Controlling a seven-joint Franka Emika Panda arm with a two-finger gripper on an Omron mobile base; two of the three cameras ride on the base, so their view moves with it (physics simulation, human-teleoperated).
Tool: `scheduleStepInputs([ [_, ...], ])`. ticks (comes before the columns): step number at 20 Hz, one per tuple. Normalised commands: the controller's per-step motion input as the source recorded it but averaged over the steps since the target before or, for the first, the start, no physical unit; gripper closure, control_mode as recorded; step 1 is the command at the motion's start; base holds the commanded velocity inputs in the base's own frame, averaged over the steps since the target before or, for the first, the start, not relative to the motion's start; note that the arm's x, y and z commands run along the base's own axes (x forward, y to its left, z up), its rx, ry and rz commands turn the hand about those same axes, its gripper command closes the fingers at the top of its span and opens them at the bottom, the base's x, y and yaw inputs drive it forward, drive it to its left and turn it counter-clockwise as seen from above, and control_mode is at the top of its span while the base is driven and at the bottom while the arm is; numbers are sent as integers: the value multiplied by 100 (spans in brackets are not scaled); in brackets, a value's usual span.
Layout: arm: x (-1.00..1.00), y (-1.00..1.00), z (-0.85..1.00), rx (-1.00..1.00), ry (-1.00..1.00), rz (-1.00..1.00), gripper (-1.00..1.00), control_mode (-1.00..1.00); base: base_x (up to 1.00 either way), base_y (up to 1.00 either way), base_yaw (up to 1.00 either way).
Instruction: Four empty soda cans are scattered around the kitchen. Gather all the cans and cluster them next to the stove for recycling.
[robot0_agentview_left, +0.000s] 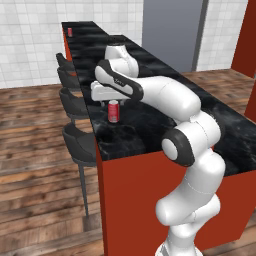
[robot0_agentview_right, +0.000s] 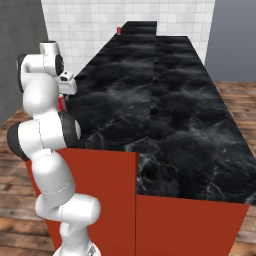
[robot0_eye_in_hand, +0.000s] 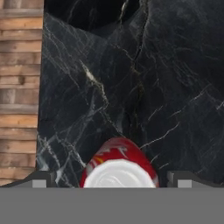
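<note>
A red soda can (robot0_agentview_left: 113, 111) stands upright on the black marbled counter (robot0_agentview_left: 150, 125), close to its left edge. My gripper (robot0_agentview_left: 109, 99) hangs just above it, open. In the hand view the silvery top of the soda can (robot0_eye_in_hand: 119, 169) lies between my two fingertips (robot0_eye_in_hand: 40, 180), and my gripper (robot0_eye_in_hand: 111, 182) is centred over it without touching. From the right base view a sliver of the red soda can (robot0_agentview_right: 62, 104) shows under my gripper (robot0_agentview_right: 65, 95). A second red soda can (robot0_agentview_left: 69, 32) (robot0_agentview_right: 118, 30) stands at the counter's far end. The stove is out of view.
Several dark bar stools (robot0_agentview_left: 75, 102) line the island's left side over the wood floor (robot0_agentview_left: 35, 145). The counter edge (robot0_eye_in_hand: 39, 96) runs a short way beside the can. A grey panel (robot0_agentview_left: 172, 30) and the white tiled wall (robot0_agentview_left: 30, 40) stand at the back.
</note>
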Motion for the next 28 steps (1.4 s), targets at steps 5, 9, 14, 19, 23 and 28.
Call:
scheduleStepInputs([
  [5,0,0,-5,0,0,0,-100,-100,0,0,0],
  [9,0,0,-8,0,0,0,-100,-100,0,0,0],
  [14,0,0,-10,0,0,0,-100,-100,0,0,0],
  [19,0,0,-14,0,0,0,-100,-100,0,0,0],
  [23,0,0,-7,0,0,0,-100,-100,0,0,0],
  [28,0,0,-3,0,0,0,100,-100,0,0,0],
])
